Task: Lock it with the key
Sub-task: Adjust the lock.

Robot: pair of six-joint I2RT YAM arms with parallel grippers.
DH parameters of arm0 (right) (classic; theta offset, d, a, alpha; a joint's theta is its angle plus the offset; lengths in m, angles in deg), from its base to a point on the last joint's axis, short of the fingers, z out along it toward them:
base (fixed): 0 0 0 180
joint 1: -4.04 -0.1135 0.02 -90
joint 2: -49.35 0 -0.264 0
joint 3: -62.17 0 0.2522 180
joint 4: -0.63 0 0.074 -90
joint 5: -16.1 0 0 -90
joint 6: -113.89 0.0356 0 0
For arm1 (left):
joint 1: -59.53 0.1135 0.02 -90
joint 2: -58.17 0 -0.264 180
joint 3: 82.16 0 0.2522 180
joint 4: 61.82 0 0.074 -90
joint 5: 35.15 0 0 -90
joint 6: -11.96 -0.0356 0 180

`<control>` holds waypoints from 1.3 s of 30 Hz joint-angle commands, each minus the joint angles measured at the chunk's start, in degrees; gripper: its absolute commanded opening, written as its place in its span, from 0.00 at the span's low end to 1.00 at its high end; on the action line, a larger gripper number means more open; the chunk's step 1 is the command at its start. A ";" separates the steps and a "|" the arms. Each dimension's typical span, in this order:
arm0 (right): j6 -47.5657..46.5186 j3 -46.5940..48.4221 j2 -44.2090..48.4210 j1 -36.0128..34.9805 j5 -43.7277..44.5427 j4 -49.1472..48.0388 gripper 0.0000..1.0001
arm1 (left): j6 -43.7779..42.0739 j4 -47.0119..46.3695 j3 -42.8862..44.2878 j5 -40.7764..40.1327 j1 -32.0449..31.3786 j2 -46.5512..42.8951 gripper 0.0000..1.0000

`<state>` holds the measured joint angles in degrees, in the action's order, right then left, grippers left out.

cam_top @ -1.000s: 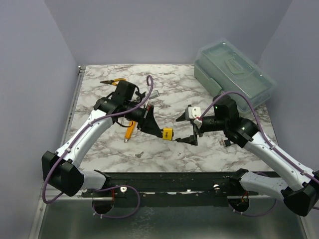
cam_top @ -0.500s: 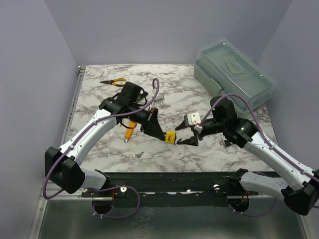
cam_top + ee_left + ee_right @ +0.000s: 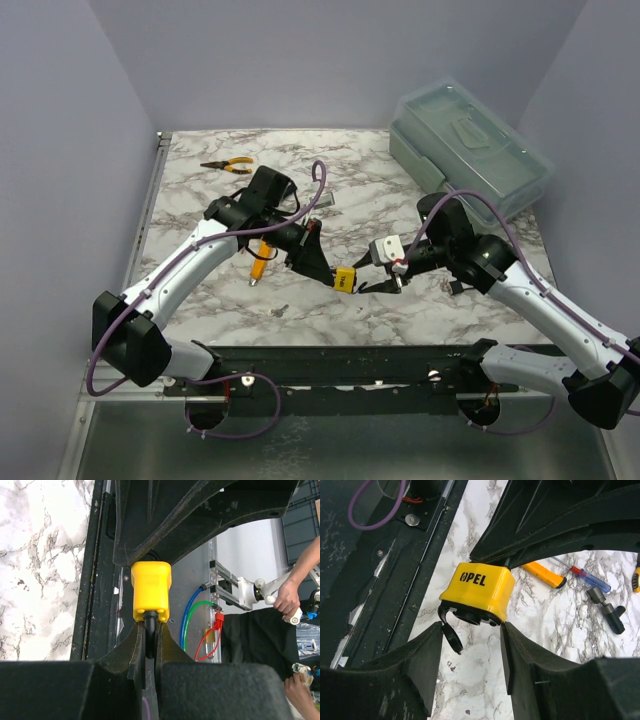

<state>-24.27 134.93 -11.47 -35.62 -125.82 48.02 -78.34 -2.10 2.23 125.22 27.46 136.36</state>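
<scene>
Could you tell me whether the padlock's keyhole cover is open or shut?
Open: the black cover dangles loose below the padlock.

The padlock (image 3: 479,592) has a smooth, glossy yellow plastic shell with black print. The right tool (image 3: 471,626) has matt black, finely grained plastic fingers (image 3: 420,665). The counter (image 3: 290,310) looks like polished marble, white veined with grey. At 2 o'clock, the box (image 3: 470,150) is translucent greenish plastic.

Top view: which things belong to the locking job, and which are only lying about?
Job: yellow padlock, left hand gripping it, open right hand around it.
Lying about: pliers, yellow-handled tool, clear lidded box.
</scene>
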 commanded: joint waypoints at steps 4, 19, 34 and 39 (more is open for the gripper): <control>-5.88 1.97 -0.26 -0.24 -0.91 2.80 0.51 | -1.88 -1.13 1.67 1.49 -0.79 0.85 0.00; -6.99 3.47 -1.49 -0.22 -1.90 2.35 0.45 | -2.74 -0.95 2.23 0.29 -1.75 1.91 0.00; -6.59 5.50 -2.10 -0.24 -3.92 2.85 0.42 | -3.40 -0.95 2.01 -0.25 -2.10 3.07 0.00; -4.24 4.98 -1.71 -0.24 -3.71 0.57 0.43 | -3.48 -0.88 2.14 -0.25 -2.11 3.49 0.00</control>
<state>-30.06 137.70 -13.76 -35.49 -125.80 54.10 -80.48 -1.60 2.62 124.83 26.19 138.70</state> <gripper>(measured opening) 0.430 0.078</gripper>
